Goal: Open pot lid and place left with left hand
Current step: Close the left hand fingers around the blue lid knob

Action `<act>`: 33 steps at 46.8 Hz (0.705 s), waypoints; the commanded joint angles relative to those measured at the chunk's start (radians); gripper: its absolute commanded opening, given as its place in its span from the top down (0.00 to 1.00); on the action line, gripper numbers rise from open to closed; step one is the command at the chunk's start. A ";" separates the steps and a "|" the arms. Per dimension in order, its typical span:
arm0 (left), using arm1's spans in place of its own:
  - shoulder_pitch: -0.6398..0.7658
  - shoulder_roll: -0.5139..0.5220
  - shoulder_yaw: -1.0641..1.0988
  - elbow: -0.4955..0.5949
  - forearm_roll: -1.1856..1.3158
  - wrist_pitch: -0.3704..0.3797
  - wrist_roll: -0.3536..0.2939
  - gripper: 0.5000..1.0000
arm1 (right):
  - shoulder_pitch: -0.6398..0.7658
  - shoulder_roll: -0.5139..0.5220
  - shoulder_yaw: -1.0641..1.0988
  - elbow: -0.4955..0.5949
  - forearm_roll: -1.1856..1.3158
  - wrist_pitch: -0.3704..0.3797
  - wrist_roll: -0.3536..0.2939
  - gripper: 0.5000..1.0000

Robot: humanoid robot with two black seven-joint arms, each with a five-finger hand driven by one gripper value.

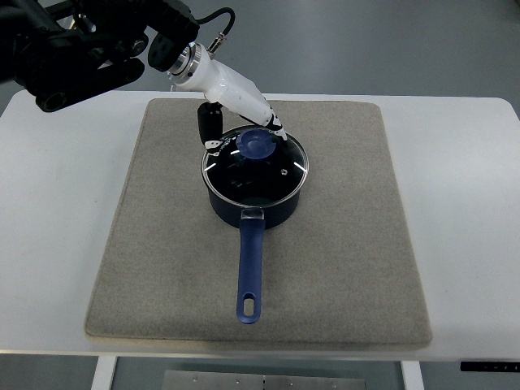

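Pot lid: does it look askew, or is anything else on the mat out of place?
The glass lid looks tilted, its knob shifted toward the far rim of the pot where the left robot hand reaches it. Whether it is lifted is unclear. Pot upright on the mat; nothing spilled.

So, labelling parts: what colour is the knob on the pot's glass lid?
Blue round knob, clearest in the top view.

A white table [463, 203] carries a grey mat [162, 268], grey floor [390, 41] beyond.
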 commanded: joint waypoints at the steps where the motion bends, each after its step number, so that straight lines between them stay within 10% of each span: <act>1: 0.001 0.000 0.000 -0.001 0.000 0.000 0.000 0.02 | 0.000 0.000 0.000 0.000 0.000 0.000 0.000 0.17; 33: 0.000 -0.003 0.002 0.001 0.004 0.000 0.000 0.05 | 0.000 0.000 0.000 0.000 0.000 0.000 0.000 0.17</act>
